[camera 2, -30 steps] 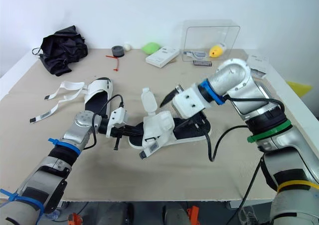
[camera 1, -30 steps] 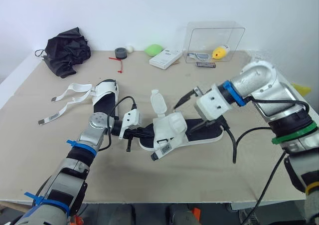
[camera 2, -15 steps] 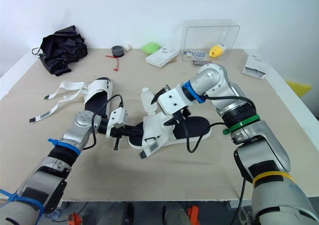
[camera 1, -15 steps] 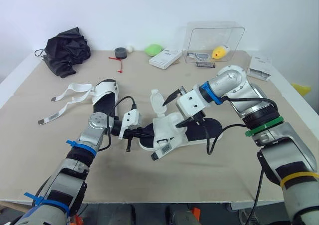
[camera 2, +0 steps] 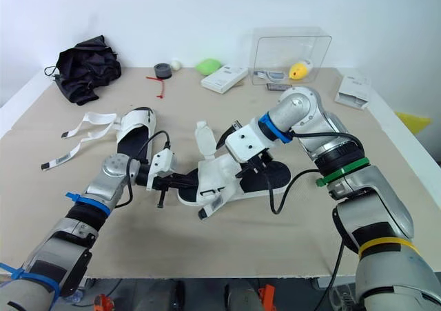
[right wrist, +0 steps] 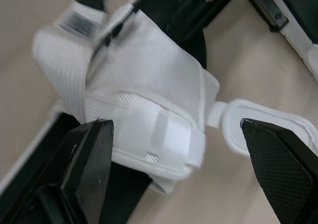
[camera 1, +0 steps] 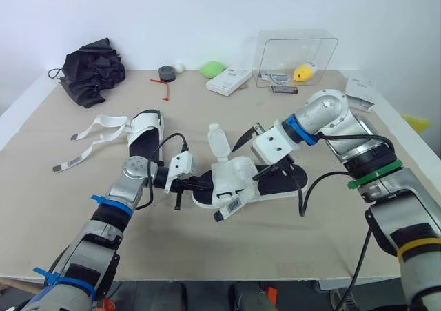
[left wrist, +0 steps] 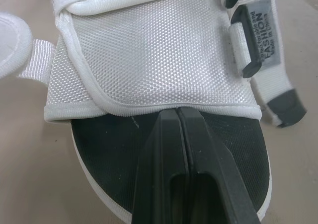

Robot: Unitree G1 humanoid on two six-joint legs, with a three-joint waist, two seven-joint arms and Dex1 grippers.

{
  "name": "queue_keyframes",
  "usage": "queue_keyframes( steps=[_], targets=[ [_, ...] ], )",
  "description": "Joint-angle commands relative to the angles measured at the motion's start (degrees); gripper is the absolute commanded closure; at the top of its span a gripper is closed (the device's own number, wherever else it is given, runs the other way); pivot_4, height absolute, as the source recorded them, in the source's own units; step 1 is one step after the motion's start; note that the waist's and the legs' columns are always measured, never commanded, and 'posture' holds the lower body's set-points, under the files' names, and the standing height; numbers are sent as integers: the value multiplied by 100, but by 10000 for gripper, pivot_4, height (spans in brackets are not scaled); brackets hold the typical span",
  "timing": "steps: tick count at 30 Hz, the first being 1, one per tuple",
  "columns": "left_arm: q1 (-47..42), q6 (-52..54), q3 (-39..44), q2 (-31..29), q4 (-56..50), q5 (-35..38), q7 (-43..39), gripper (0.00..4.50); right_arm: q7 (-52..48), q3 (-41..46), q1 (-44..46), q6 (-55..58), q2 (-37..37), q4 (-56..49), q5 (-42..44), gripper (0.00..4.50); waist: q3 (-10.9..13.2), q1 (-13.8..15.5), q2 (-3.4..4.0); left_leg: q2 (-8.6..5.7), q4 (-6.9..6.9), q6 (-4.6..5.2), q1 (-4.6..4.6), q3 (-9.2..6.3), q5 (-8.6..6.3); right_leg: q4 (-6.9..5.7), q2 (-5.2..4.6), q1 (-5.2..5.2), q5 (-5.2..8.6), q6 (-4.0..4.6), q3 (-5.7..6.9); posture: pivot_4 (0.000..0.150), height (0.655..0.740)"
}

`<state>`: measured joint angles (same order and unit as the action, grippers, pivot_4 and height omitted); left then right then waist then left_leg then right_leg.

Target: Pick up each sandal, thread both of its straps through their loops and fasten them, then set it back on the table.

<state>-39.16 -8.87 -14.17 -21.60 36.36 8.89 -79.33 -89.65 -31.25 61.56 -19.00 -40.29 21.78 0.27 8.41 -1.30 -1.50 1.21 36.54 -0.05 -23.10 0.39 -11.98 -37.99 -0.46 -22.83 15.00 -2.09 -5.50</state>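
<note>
A black-soled sandal [camera 1: 286,181] with white straps lies mid-table. Its broad white strap [camera 1: 234,176] arches over the front, and a narrow strap end [camera 1: 218,139] stands up behind it. My left gripper [camera 1: 205,183] is shut, and its tips [left wrist: 178,115] rest on the footbed at the strap's front edge. My right gripper [camera 1: 253,156] is open and straddles the broad strap [right wrist: 149,85] from the heel side, with one finger [right wrist: 87,152] low against the sole. A second sandal [camera 1: 145,133] lies at the left with its straps [camera 1: 96,126] spread loose.
Along the back stand a black bag [camera 1: 93,69], a grey tape roll [camera 1: 167,72], a green object [camera 1: 213,68], a white box [camera 1: 229,81] and a clear case [camera 1: 296,57] holding a yellow item [camera 1: 304,72]. A white packet [camera 1: 360,90] lies far right.
My right gripper swung left over the sandal's broad strap, then drew back a little to the right. The strap flap shifted slightly. The left gripper stayed put.
</note>
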Motion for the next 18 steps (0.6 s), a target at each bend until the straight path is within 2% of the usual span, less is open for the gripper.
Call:
queue_keyframes(
  steps=[1,14,18],
  targets=[
    [296,226,-358,-82,409,-505,59,45000,-285,-69,-122,202,-144,-408,210,709,0,-1,0,0,0,0,0,1,0,0,0,0,0,0,-2,1500,7400],
    [355,240,-330,-103,373,-489,91,45000,-285,-368,-737,648,-1013,-1380,715,709,1,1,1,-1,1,0,1,4,0,0,-3,-1,6,-5,-3,1500,7400],
    [361,253,-323,-101,357,-486,104,45000,-182,-147,-1052,738,-985,-1502,619,709,-1,0,0,0,0,0,2,2,0,0,0,1,8,-6,-1,1500,7400]
  ],
)
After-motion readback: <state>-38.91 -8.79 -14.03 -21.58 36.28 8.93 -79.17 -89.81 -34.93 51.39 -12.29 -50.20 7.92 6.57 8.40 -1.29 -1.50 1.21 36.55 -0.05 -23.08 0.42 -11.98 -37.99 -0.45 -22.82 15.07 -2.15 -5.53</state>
